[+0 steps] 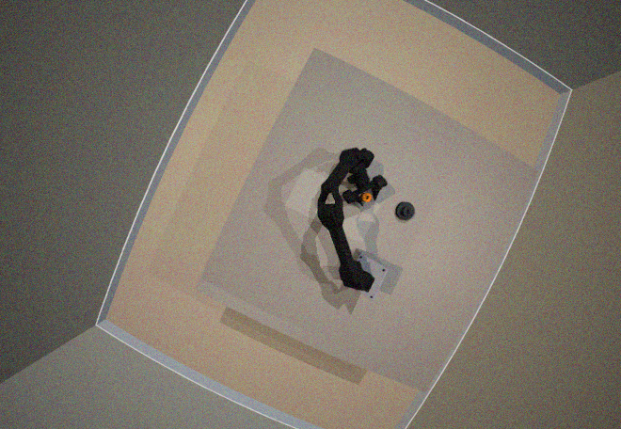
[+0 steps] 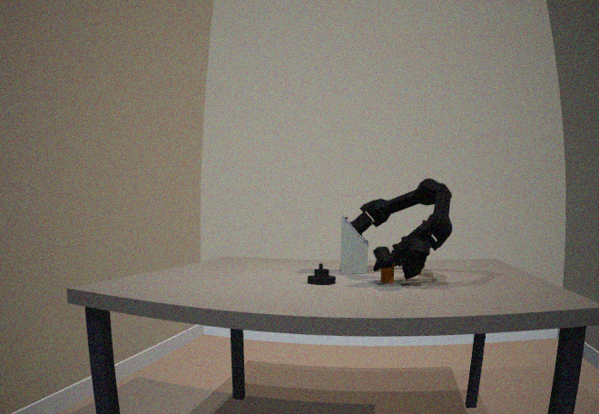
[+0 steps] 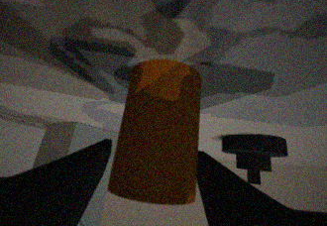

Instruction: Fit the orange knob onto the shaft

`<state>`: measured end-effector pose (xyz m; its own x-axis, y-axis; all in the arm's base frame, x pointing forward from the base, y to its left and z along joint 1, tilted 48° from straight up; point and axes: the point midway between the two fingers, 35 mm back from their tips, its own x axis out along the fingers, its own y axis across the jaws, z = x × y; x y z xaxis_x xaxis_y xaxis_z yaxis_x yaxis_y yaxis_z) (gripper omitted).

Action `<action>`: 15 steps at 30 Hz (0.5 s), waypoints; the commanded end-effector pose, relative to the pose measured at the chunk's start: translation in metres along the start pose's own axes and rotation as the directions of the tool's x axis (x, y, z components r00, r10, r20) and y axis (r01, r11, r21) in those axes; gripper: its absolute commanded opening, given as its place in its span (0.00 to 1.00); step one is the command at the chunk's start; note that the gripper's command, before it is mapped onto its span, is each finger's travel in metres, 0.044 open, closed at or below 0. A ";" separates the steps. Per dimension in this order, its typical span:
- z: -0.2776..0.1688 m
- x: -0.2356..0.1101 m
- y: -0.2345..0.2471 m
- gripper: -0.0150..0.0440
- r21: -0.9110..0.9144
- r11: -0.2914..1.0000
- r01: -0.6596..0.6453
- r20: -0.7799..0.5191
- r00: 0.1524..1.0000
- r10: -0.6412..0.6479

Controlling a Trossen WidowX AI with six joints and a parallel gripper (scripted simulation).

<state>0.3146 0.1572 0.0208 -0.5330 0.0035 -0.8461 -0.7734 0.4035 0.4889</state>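
Grey table (image 2: 193, 298): orange knob (image 2: 387, 274) upright, round pedestal (image 2: 320, 279) well apart, arm mount (image 2: 352, 252) behind.

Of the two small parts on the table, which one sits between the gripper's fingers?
The orange knob, upright inside the open gripper; the dark pedestal stands apart from both.

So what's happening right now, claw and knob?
Claw open around knob. Knob upright on table, not on pedestal. Nothing between them.
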 end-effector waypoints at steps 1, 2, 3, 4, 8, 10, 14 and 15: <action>0.000 0.000 0.000 0.87 0.000 1.000 -0.001 -0.001 1.000 0.001; 0.000 0.000 0.000 0.92 0.000 1.000 -0.001 -0.001 1.000 0.001; 0.000 0.000 0.000 0.96 0.000 1.000 -0.001 -0.001 1.000 0.001; 0.000 0.000 0.000 1.00 0.000 1.000 -0.001 -0.001 1.000 0.001; 0.000 0.000 0.000 1.00 0.000 1.000 -0.001 -0.001 1.000 0.001; 0.000 0.000 0.000 1.00 0.000 1.000 -0.001 -0.001 1.000 0.001; -0.009 -0.007 0.000 1.00 0.000 1.000 0.011 0.010 1.000 -0.011; -0.020 -0.015 0.000 1.00 -0.001 1.000 0.025 0.022 0.999 -0.025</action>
<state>0.3142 0.1552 0.0228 -0.5305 0.0056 -0.8477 -0.7749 0.4021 0.4876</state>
